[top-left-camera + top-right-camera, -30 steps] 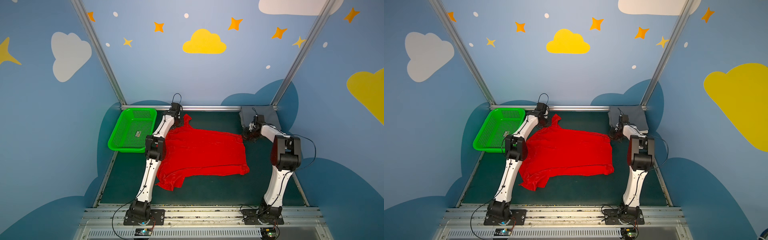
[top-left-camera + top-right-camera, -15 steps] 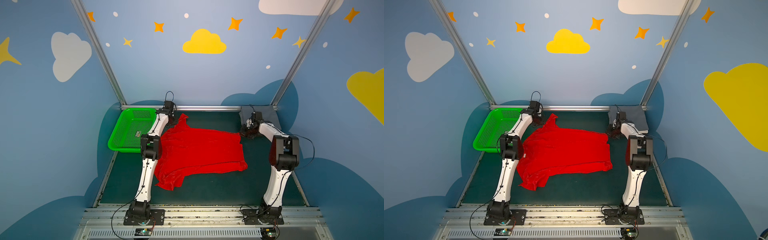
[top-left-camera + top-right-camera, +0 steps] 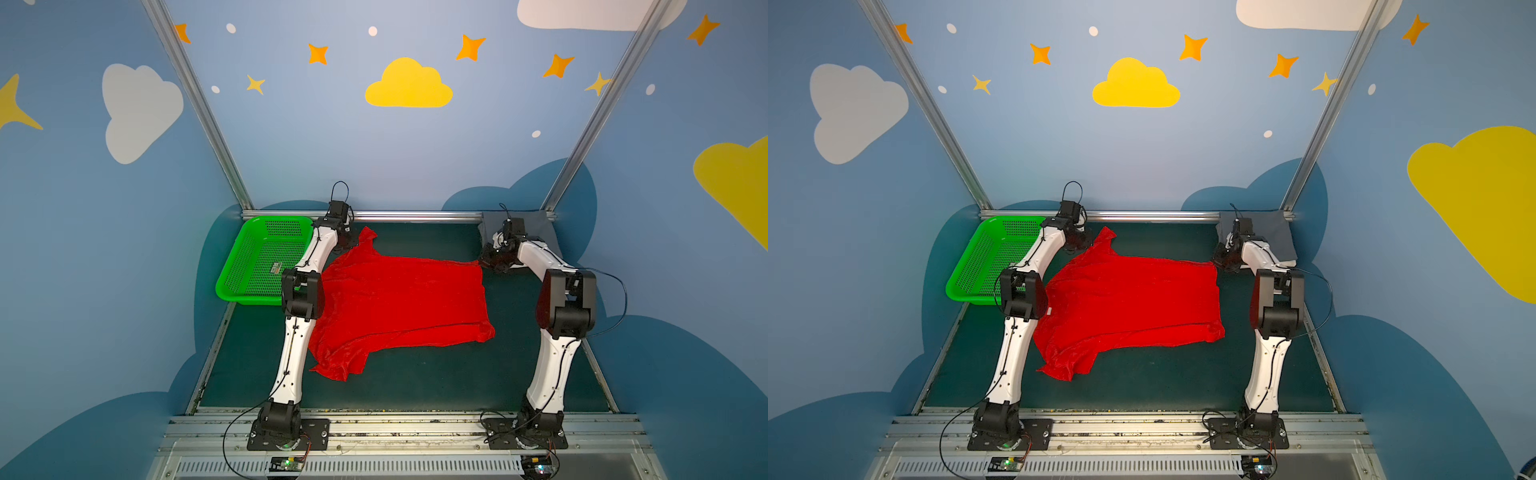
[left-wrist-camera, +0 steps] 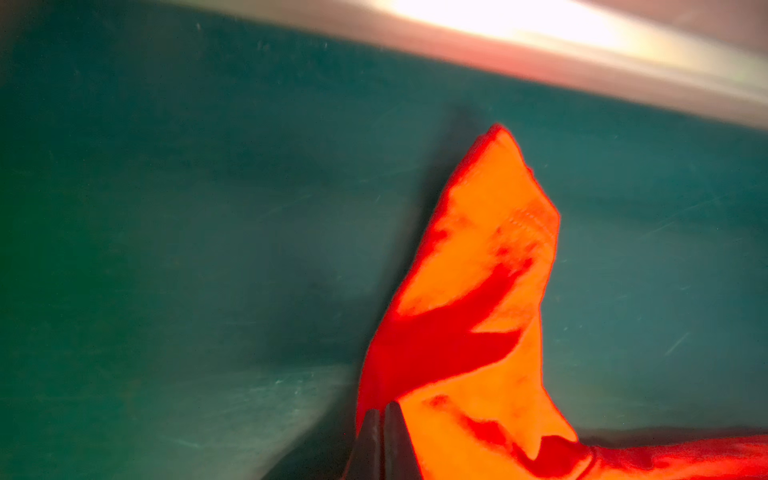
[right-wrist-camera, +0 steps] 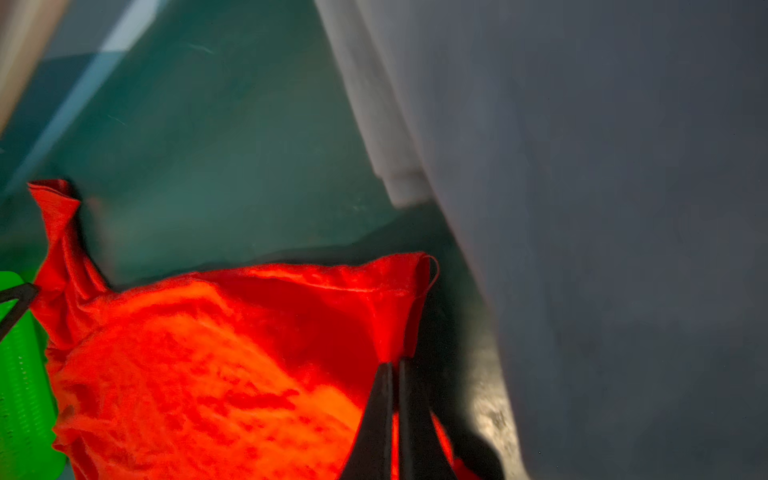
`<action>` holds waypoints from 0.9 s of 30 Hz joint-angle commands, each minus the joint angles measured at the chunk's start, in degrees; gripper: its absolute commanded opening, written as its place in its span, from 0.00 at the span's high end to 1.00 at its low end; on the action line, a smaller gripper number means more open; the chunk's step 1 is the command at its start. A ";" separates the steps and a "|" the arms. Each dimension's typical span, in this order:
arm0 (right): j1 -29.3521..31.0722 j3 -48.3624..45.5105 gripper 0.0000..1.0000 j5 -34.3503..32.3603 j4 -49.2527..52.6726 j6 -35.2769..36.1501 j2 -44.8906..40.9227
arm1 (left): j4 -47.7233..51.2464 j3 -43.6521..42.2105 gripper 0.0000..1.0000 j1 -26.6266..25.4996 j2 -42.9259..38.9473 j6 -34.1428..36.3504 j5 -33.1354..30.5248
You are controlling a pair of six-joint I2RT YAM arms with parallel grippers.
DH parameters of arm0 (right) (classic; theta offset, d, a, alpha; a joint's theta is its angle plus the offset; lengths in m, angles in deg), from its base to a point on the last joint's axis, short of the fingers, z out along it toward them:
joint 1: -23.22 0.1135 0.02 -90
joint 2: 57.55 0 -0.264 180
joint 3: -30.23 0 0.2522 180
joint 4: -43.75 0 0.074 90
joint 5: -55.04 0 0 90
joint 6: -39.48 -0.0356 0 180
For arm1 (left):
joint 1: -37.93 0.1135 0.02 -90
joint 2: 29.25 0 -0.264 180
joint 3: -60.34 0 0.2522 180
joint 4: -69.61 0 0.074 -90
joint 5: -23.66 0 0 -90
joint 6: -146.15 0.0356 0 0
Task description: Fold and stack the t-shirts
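Pinching the red t-shirt (image 3: 399,307) at two far corners, both claws sat low over the dark green table (image 3: 415,386). The left gripper (image 4: 384,409) had its two dark fingers pressed together with no gap showing, closed on the cloth where the far sleeve began. That sleeve rose to a point just beyond its fingertips. The rest of the shirt spread away from this claw towards the robot's base and across to the other arm. In both top views the left gripper (image 3: 347,245) sat just beside the green basket (image 3: 257,266), which lay on its outer side, with the shirt on its inner side.

The right gripper (image 5: 395,363) was likewise clamped tight, and a bunched corner of the hem was drawn into its tips. From there the shirt's far side edge ran across towards the left claw. Close on this claw's outer side lay a folded grey shirt (image 5: 623,208) with a paler layer showing under its edge. In a top view the grey shirt (image 3: 1271,232) lay in the far corner, behind the right gripper (image 3: 1223,262). The near sleeve and near hem lay flat on the table, well apart from both claws.
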 commanded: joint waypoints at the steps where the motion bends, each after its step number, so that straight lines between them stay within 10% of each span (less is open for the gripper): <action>1: 0.48 4.12 1.00 0.77 2.10 0.36 1.70 | -0.94 1.91 0.96 0.98 -3.49 -1.84 2.26; 8: 0.28 8.01 1.00 0.43 3.29 2.39 2.24 | -4.27 -4.95 0.96 3.78 -10.21 -7.27 13.28; 27: -0.40 -8.14 1.00 5.21 -7.67 1.63 -10.04 | -27.56 -50.49 0.96 4.38 -37.67 -13.02 14.93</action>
